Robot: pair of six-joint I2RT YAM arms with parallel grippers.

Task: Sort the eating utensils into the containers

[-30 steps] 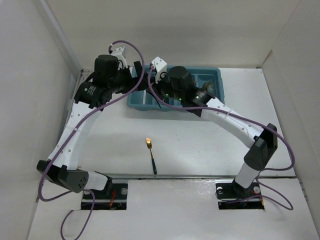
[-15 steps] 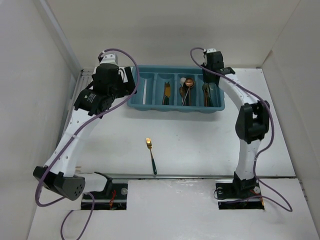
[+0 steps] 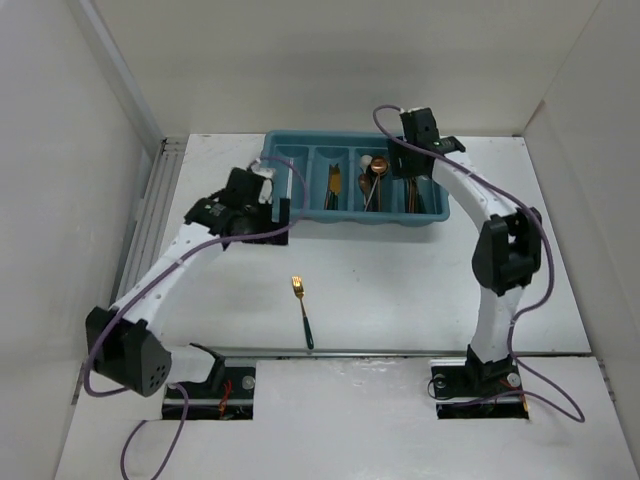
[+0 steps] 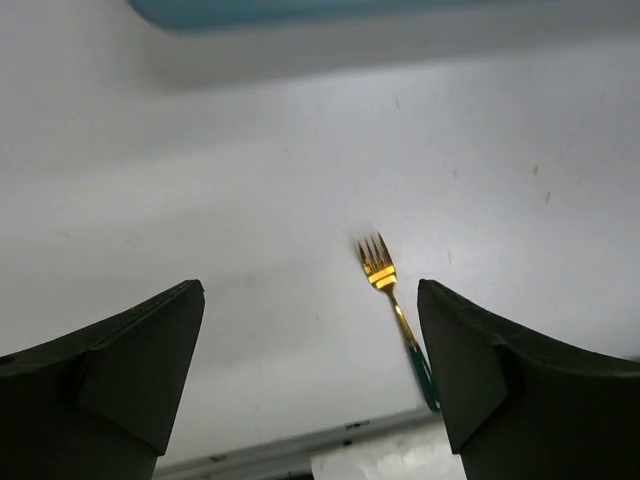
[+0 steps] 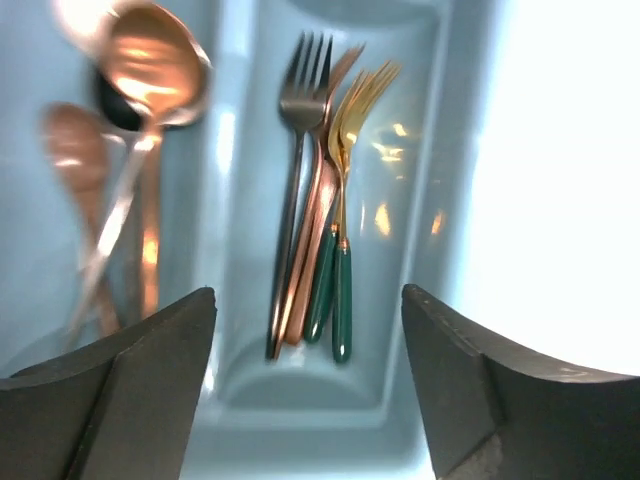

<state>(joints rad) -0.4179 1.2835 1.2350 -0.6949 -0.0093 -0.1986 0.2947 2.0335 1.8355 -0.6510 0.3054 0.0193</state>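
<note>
**One fork left to sort**

Sorting is looking nearly finished. One fork (image 3: 303, 315) is lying alone on the table (image 3: 420, 290) near the front edge, well apart from the tray (image 3: 340, 218). Nothing else loose is showing.

The tray is holding the rest: forks (image 5: 318, 200) bunched in the right-end compartment, spoons (image 5: 140, 90) in the one beside it, and gold pieces (image 3: 333, 185) in the next, too small to type. The left arm (image 3: 180, 260) is partly hiding the left-end compartment, so its contents are unclear.

The left gripper (image 4: 310, 288) is hanging above the table between tray and fork, jaws spread wide with nothing between them. The right gripper (image 5: 307, 292) is hovering over the tray's right end, jaws likewise parted and empty.

Materials:
- **Tray:** moulded teal plastic, glossy, with rounded corners and thin dividers.
- **Loose fork:** slim, with polished gold tines and neck and a dark green handle, lying flat with tines pointing toward the tray.
- **Forks in the tray:** gold, copper and dark grey metal, two carrying green handles.
- **Spoon bowls:** shining copper, though blurred.
- **Table:** matte white.

Likely remaining — that one fork going into the right-end compartment.
</note>
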